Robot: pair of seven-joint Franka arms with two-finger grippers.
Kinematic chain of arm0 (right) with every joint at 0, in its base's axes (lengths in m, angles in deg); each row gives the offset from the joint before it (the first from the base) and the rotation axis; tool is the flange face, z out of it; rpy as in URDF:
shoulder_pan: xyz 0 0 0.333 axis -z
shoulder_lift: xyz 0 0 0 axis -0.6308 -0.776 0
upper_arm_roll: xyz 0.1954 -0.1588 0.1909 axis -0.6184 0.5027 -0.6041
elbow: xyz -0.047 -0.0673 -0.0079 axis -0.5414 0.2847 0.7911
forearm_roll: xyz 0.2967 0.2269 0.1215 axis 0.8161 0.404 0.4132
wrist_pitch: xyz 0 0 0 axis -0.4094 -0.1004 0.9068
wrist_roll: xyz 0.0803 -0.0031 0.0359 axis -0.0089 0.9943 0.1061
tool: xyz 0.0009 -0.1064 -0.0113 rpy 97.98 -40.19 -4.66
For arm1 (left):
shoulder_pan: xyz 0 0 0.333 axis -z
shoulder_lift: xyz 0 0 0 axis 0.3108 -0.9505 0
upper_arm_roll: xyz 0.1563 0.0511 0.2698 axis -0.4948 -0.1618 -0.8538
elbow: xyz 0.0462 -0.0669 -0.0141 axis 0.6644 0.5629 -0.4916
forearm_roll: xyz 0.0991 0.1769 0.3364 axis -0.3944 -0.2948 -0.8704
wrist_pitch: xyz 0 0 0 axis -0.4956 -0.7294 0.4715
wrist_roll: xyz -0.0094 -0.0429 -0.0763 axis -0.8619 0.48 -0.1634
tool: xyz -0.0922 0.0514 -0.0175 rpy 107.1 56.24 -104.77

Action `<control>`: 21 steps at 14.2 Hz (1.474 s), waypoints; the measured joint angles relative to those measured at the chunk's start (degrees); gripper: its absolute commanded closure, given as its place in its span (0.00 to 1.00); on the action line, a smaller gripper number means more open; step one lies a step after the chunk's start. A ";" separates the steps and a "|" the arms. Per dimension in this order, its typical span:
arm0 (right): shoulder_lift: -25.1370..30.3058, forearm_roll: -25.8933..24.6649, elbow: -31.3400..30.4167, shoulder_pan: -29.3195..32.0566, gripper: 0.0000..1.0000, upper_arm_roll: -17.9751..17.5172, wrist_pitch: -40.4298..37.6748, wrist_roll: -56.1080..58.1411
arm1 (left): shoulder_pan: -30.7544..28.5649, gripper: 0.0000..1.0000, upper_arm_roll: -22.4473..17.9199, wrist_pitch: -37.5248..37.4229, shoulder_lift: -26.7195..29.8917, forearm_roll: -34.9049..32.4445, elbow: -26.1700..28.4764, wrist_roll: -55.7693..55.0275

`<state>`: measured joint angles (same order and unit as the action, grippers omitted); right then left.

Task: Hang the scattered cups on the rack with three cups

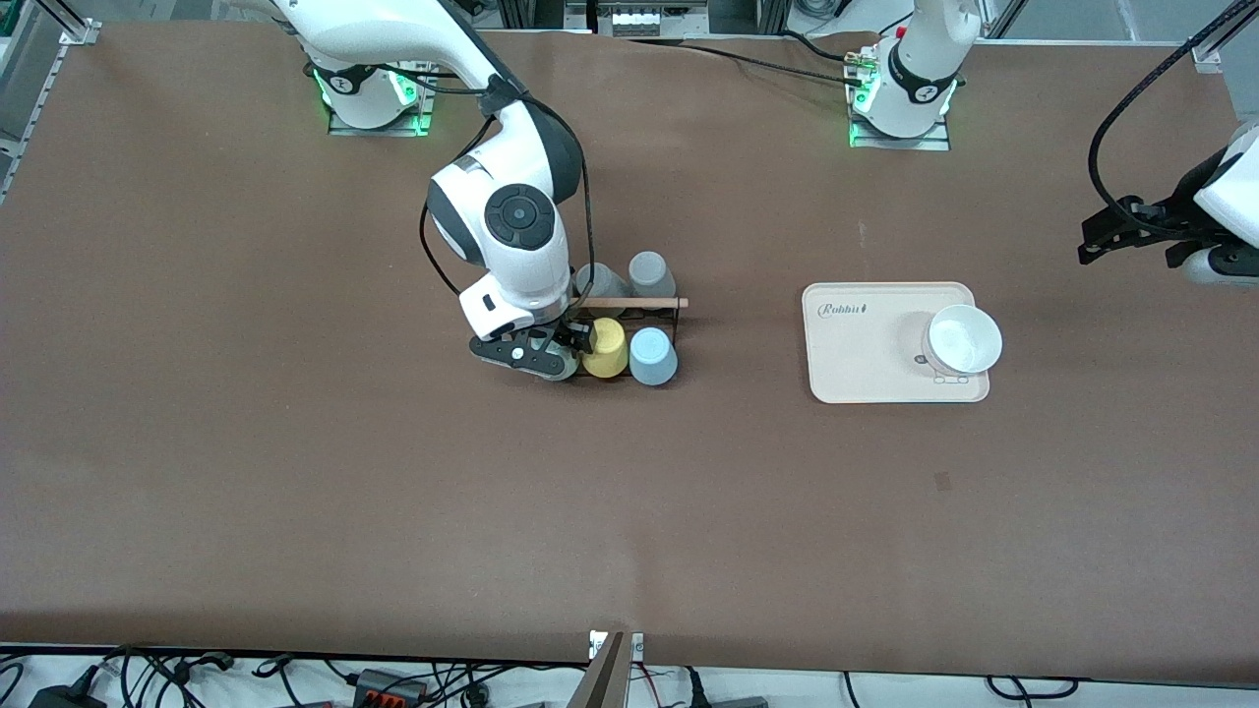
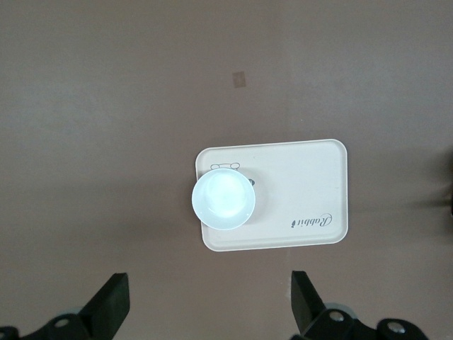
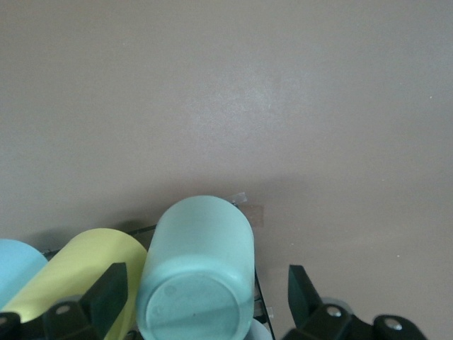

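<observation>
- The right gripper (image 1: 563,346) is hanging over the rack (image 1: 629,313), fingers spread wide around the green cup (image 3: 198,273), inverted on a peg beside the yellow cup (image 1: 605,348) and blue cup (image 1: 652,356).
- The left gripper (image 2: 209,304) is waiting, fingers wide, above a tray (image 1: 856,344) bearing a white bowl (image 1: 962,339).

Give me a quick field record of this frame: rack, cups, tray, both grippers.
rack: black wire stand with wooden rod, mid-table
sage-green cup: upside down on rack, between right gripper's open fingers
yellow cup: on rack, beside sage-green cup
light blue cup: on rack, beside yellow cup
grey cups: three, on rack's row farther from front camera
tray: holds white bowl
right gripper: open, at rack
left gripper: open, waiting above tray
</observation>
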<state>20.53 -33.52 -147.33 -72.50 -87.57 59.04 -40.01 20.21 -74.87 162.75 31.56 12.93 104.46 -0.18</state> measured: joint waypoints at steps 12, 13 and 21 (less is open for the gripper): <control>11.59 6.15 1.05 12.80 0.00 0.09 -14.63 20.72 | 0.20 0.00 1.64 -0.95 0.18 0.00 -0.43 0.00; 12.65 6.37 1.05 15.36 0.00 0.10 -17.26 25.45 | 0.20 0.00 2.02 -1.18 0.26 0.00 -0.54 0.00; 19.93 5.98 0.95 34.57 0.00 0.56 -30.32 53.48 | -0.03 0.00 2.77 0.24 0.44 0.00 -0.67 0.00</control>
<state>40.46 -27.54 -146.38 -37.93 -87.02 28.73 13.47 20.19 -72.10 162.98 32.00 12.93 103.79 -0.18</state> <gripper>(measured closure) 0.000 0.000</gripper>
